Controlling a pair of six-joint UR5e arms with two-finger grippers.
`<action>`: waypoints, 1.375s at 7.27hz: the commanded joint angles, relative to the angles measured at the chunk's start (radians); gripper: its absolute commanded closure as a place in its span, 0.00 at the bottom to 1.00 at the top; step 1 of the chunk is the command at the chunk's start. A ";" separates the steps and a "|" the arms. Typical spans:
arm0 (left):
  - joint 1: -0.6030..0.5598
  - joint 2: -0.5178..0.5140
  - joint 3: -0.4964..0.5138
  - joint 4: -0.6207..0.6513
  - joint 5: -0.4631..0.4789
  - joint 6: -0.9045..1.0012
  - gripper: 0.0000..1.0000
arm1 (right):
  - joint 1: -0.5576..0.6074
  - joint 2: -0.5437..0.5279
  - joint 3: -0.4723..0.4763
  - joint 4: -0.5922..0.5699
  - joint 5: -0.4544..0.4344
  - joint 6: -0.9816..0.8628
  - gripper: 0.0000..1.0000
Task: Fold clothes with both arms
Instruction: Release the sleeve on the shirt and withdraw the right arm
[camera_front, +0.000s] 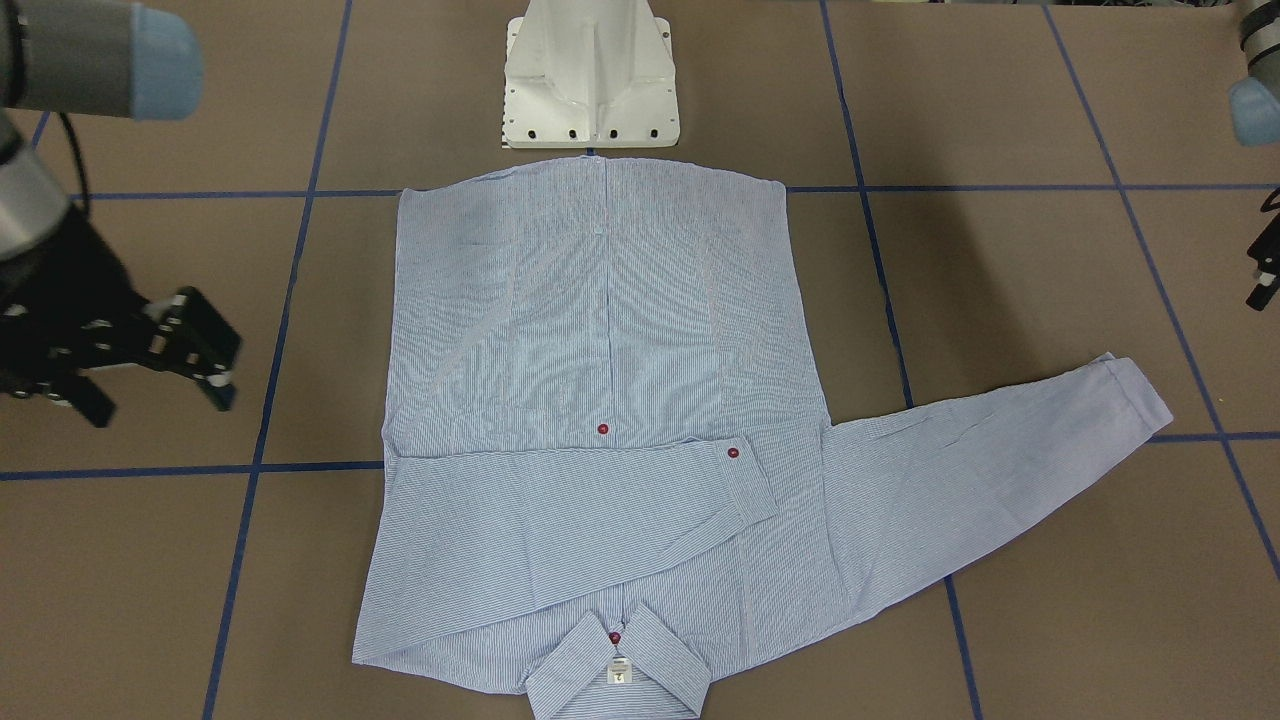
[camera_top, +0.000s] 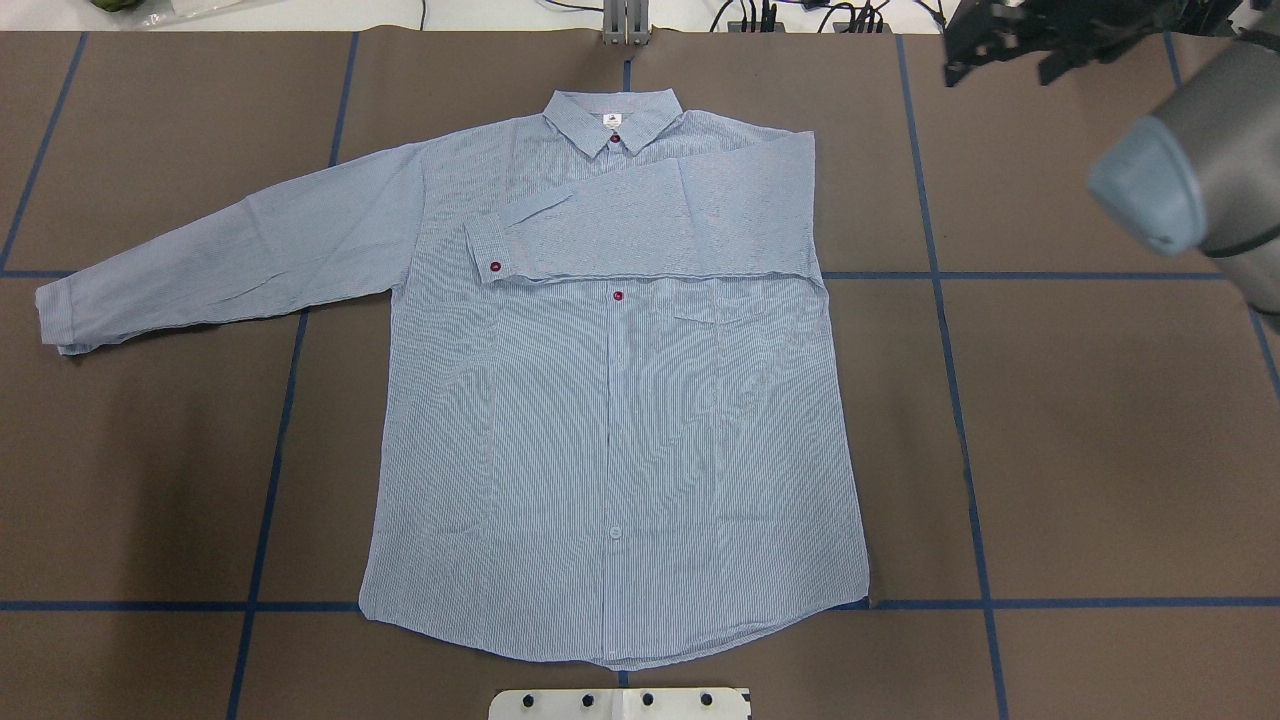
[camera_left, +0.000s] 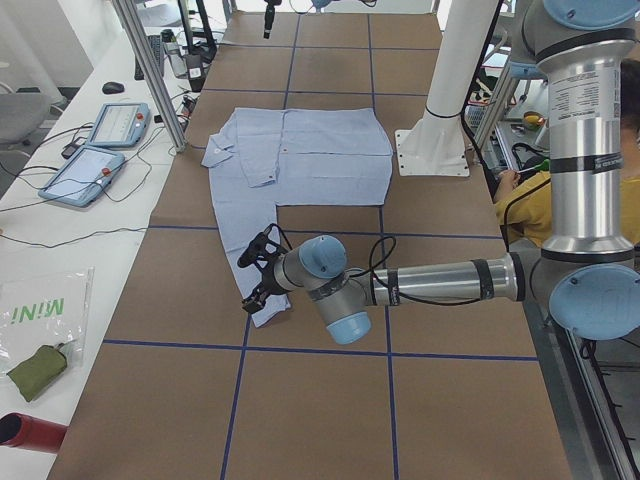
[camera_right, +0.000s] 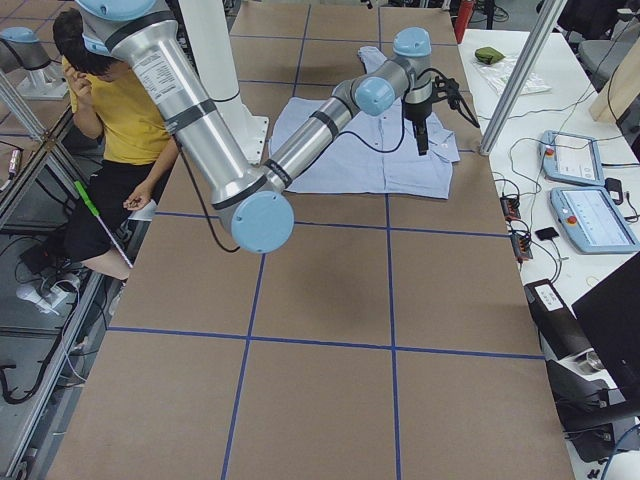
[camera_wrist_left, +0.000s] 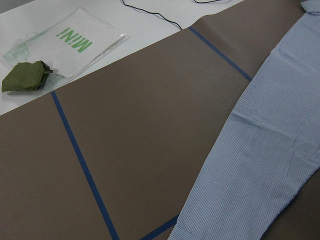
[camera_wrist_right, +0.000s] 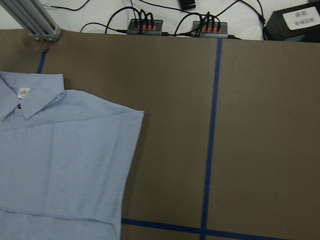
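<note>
My right gripper (camera_front: 155, 398) hangs empty with its fingers spread wide, and the striped shirt (camera_front: 600, 330) lies flat, well apart beside them. My left gripper (camera_left: 252, 274) hovers by the outstretched sleeve's cuff (camera_left: 272, 308); its fingers are spread wide too.

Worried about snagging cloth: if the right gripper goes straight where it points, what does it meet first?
Probably the bare table just beside the shirt, not the cloth itself, judging by the wrist view; depth is unclear.

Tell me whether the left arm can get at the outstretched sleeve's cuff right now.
Probably yes: the left gripper hangs close beside the cuff, which lies flat on the table with nothing over it.
</note>
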 joint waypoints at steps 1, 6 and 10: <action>0.197 -0.001 0.139 -0.236 0.207 -0.280 0.00 | 0.140 -0.227 0.119 0.005 0.097 -0.216 0.00; 0.380 -0.027 0.271 -0.398 0.352 -0.624 0.21 | 0.181 -0.265 0.141 0.005 0.115 -0.218 0.00; 0.398 -0.064 0.319 -0.397 0.349 -0.615 0.22 | 0.181 -0.263 0.141 0.005 0.114 -0.218 0.00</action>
